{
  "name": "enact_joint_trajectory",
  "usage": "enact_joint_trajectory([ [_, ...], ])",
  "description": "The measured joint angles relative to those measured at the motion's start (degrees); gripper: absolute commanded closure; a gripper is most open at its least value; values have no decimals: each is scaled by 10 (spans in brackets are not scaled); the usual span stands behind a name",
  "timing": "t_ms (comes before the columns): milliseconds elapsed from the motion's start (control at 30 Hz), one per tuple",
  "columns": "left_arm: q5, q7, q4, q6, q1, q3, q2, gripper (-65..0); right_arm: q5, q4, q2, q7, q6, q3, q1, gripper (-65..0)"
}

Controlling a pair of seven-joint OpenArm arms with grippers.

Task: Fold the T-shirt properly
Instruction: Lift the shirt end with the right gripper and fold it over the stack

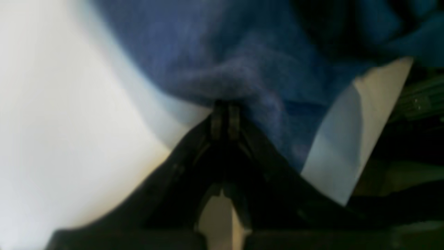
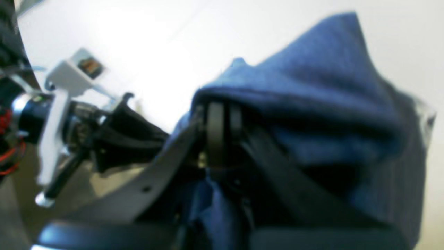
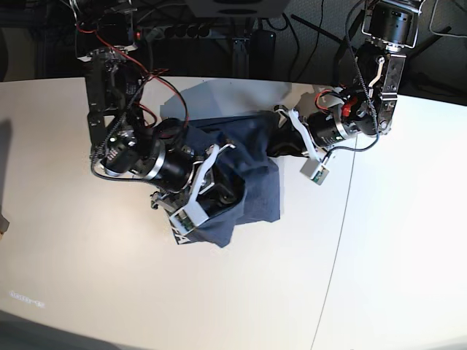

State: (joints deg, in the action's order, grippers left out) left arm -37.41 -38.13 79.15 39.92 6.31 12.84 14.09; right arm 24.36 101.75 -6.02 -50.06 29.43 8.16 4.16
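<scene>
The heathered blue-grey cotton T-shirt (image 3: 244,175) lies bunched near the middle of the white desk (image 3: 80,292), partly raised between the two arms, not spread flat; this looks like a fold in mid-carry, each arm taking one part of the cloth so that a layer can be drawn over the rest. The left tool (image 1: 225,119) has its dark fingers (image 1: 217,121) pressed together with a ridge of blue fabric pinched at their tips, the cloth draping away above them. The right tool (image 2: 222,133) is likewise closed tight, its pads (image 2: 215,132) against each other and the shirt humped over and around them, so it appears to grip a fold, though blur hides exactly which edge. In the base view both tools are buried in the cloth; no lettering shows on the visible side.
</scene>
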Motion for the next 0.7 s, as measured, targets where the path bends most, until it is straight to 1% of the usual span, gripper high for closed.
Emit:
enact_joint_trajectory([
  [33, 2, 1, 0, 0, 0, 3, -3, 0, -33, 0, 3, 1, 0, 18, 3, 0],
  [167, 3, -2, 0, 0, 0, 4, -11, 0, -151, -7, 5, 39, 0, 93, 18, 0],
  [267, 3, -3, 0, 0, 0, 5, -11, 0, -209, -30, 4, 52, 0, 143, 27, 0],
  [367, -6, -11, 0, 0, 0, 0, -12, 0, -245, -65, 3, 61, 0, 189, 37, 0],
  [467, -40, -50, -1, 3, 2, -22, -14, 0, -284, -85, 3, 74, 0, 223, 46, 0],
  [600, -66, -104, 0, 18, 4, -78, -18, 0, -298, -94, 3, 74, 0, 235, 47, 0],
  [700, -82, -127, -2, 20, 7, -138, -15, 0, -310, -94, 3, 82, 0, 236, 48, 0],
])
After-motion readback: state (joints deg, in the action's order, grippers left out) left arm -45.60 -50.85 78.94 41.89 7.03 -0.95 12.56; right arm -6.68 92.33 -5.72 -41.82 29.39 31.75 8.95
